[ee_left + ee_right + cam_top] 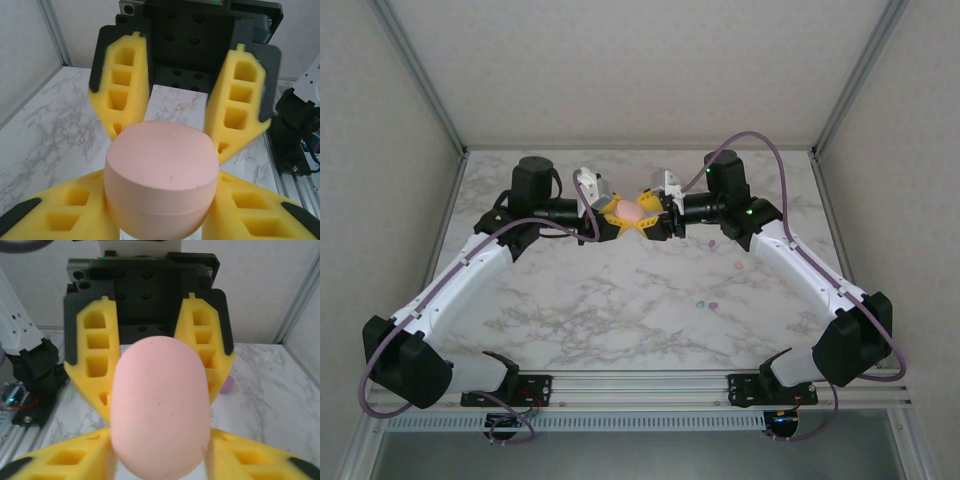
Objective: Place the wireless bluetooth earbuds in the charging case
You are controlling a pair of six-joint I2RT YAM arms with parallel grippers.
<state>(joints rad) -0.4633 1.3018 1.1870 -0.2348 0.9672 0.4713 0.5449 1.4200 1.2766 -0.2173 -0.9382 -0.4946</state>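
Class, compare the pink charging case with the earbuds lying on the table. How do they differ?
Size: the charging case is far bigger than the earbuds. Position: the case is held up in the left gripper; the earbuds lie loose on the table. Colour: the case is all pink; the earbuds are pink, purple and teal. Both are rounded.

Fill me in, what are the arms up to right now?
Both arms meet at the far middle of the table around one closed pink case. The left hand grips it between its yellow fingers. The right hand faces it with a finger on either side of the case, though I can't tell whether they press on it. A few earbuds lie loose on the table by the right arm, not yet inserted.
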